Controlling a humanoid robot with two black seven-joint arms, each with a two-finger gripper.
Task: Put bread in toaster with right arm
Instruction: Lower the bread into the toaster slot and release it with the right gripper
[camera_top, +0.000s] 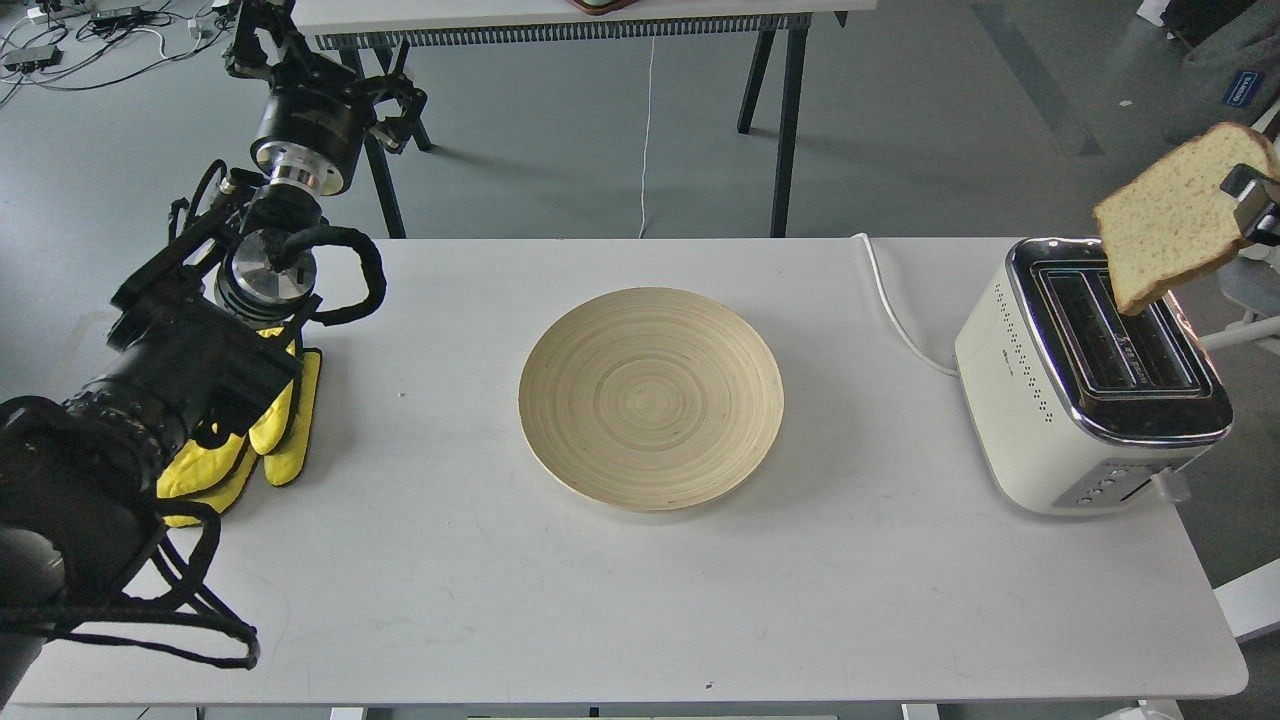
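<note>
The bread (1175, 216), a pale tan slice with brown crust, hangs tilted in the air above the far end of the toaster (1090, 375). My right gripper (1250, 195) is shut on the slice's right edge; only its tip shows at the right edge of the view, and the rest of the arm is out of view. The cream-white toaster with its chrome top stands at the table's right end, both slots empty. My left gripper (262, 30) is raised at the far left, beyond the table; it is open.
A round bamboo plate (651, 397) lies empty in the table's middle. Yellow gloves lie under my left arm at the left. The toaster's white cord (890, 310) runs off the table's far edge. Another table's legs (785, 120) stand behind.
</note>
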